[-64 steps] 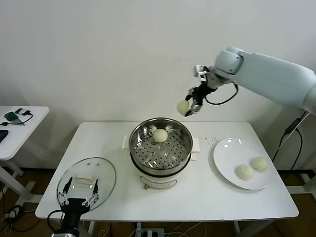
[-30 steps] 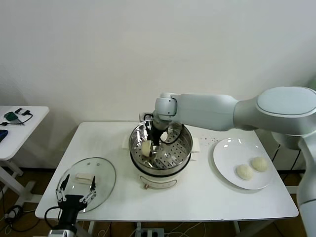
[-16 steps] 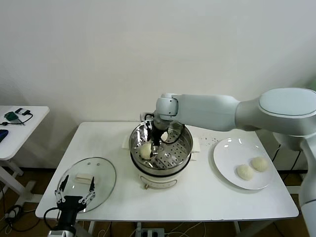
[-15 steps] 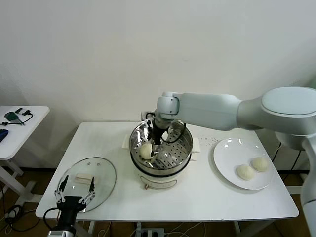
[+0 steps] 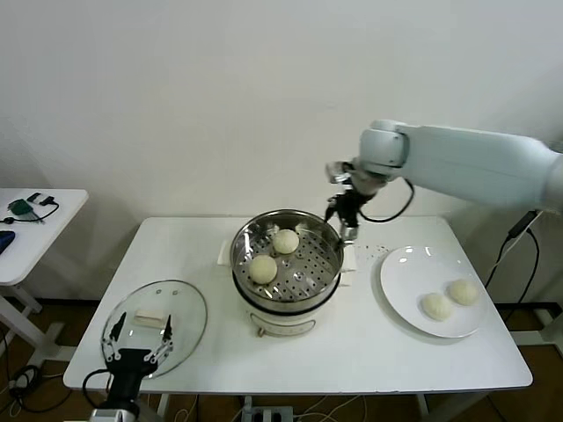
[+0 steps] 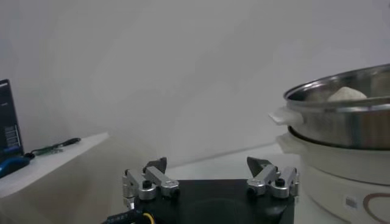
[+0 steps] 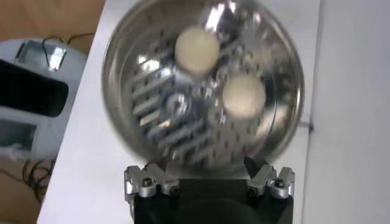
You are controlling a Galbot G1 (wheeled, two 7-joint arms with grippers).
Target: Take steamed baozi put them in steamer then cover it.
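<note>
Two baozi in steamer below empty right hand

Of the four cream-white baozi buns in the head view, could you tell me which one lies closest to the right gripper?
The cream-white bun at the steamer's back, beside the empty right gripper; the steamer's other bun sits nearer the front.

steamer cut off by the left wrist frame edge, one baozi just peeking over its rim | steamer smeared with blur in the right wrist view, both buns soft-edged | left gripper partly cropped at the head view's bottom edge, near the table's front-left corner
</note>
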